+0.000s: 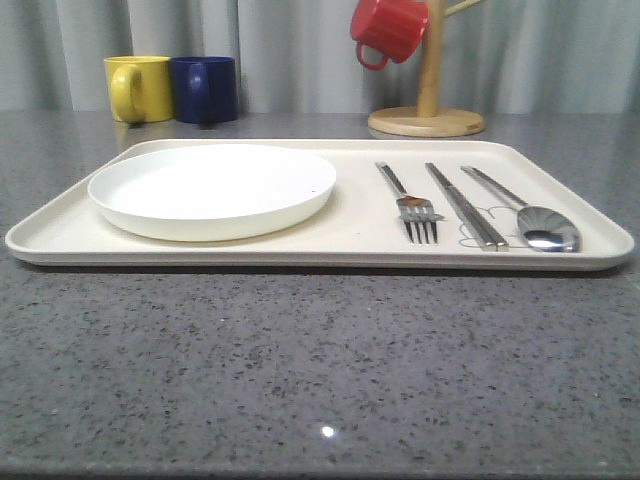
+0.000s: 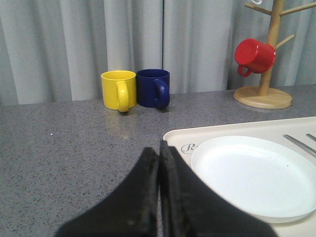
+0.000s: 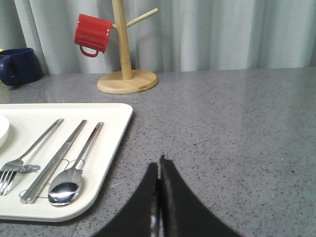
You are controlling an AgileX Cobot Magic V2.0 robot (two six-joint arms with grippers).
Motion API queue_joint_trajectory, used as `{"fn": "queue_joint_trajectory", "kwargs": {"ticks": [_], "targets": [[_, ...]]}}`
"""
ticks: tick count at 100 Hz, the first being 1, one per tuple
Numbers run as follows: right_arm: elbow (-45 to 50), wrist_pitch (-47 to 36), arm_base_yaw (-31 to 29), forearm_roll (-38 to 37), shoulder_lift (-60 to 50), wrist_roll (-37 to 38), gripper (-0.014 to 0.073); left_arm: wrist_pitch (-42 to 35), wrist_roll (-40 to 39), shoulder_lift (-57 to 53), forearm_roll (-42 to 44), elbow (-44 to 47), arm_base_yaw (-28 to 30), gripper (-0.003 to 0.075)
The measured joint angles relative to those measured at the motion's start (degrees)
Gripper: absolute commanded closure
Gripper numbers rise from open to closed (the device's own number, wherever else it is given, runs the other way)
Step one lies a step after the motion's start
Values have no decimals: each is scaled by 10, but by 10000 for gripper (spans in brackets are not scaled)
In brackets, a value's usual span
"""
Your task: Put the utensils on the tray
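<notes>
With the fork [image 1: 412, 203], the pair of chopsticks [image 1: 464, 205], the spoon [image 1: 528, 215] and the white plate [image 1: 212, 189] all lying on the cream tray [image 1: 350, 250], the task looks finished, so the main risk is disturbance. The left gripper [image 2: 159, 150] and the right gripper [image 3: 159, 166] are held back, away from the tray, both with fingers pressed together and holding nothing. A careless sweep could nudge the low rim and set the slim, polished metal pieces sliding on the smooth surface. The shallow round plate seems to be glossy ceramic or melamine. The speckled grey stone counter [image 1: 320, 380] is flat.
</notes>
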Motion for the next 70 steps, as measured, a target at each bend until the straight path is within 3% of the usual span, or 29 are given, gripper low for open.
{"fn": "queue_joint_trajectory", "kwargs": {"ticks": [24,44,70], "targets": [[65,-34,-48,25,-19,-1,662,0,0,0,0,0,0,738],[95,-88,-51,28,-19,-1,662,0,0,0,0,0,0,738],[95,-95,-51,29,-19,-1,662,0,0,0,0,0,0,738]]}}
